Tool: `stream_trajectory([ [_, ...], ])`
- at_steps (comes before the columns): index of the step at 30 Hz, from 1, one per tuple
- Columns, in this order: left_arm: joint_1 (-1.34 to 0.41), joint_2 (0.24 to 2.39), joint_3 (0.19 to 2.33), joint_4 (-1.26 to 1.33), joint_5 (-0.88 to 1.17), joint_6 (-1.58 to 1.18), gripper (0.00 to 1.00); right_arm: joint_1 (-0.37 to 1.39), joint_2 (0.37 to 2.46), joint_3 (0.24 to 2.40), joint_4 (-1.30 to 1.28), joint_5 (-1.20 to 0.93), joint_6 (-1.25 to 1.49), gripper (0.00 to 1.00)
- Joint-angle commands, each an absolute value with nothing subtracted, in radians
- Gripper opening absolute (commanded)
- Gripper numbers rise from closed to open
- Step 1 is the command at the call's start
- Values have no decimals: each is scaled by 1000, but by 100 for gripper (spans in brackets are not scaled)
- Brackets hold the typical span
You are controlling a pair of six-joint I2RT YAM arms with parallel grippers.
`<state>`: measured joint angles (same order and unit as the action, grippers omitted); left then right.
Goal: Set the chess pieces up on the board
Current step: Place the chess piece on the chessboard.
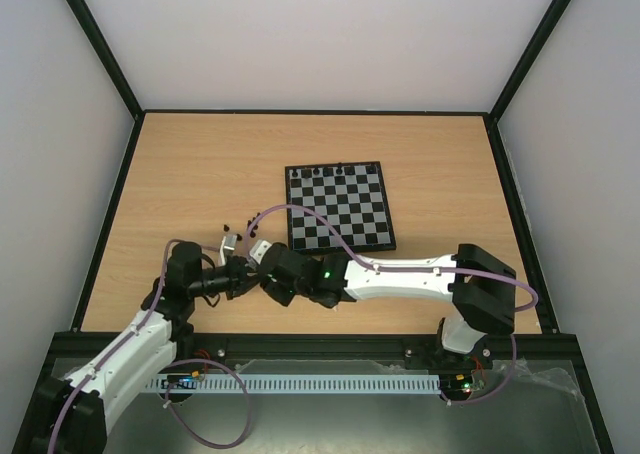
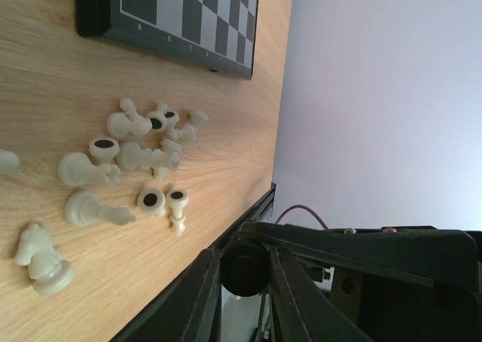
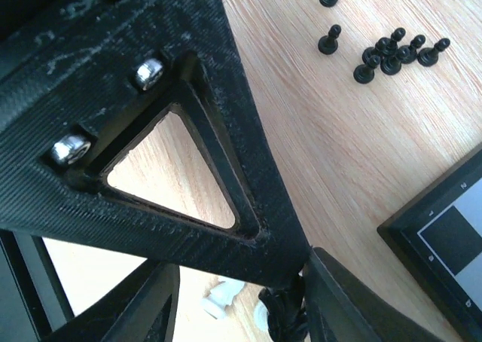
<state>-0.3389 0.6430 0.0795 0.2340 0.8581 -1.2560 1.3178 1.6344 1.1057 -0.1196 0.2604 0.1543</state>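
The board lies flat at the table's middle, with a few black pieces on its far row. My left gripper is shut on a black chess piece, whose round base shows between its fingers. My right gripper meets it tip to tip. In the right wrist view its jaws stand wide apart around the left gripper's finger and the black piece, which sits beside the right-hand finger. Several white pieces lie toppled near the board.
Several loose black pieces stand on the wood left of the board's corner, also in the top view. A white piece lies under the grippers. The black frame rail runs along the near edge.
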Motion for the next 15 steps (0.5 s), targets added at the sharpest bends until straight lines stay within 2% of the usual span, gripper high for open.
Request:
stream_trajectory([
  [1,-336,648,121,325,799,-1230,9,1314,1591,1075,47,118,180,49],
  [15,-336,643,117,321,784,-1230,9,1213,1519,1006,91,83,271,76],
])
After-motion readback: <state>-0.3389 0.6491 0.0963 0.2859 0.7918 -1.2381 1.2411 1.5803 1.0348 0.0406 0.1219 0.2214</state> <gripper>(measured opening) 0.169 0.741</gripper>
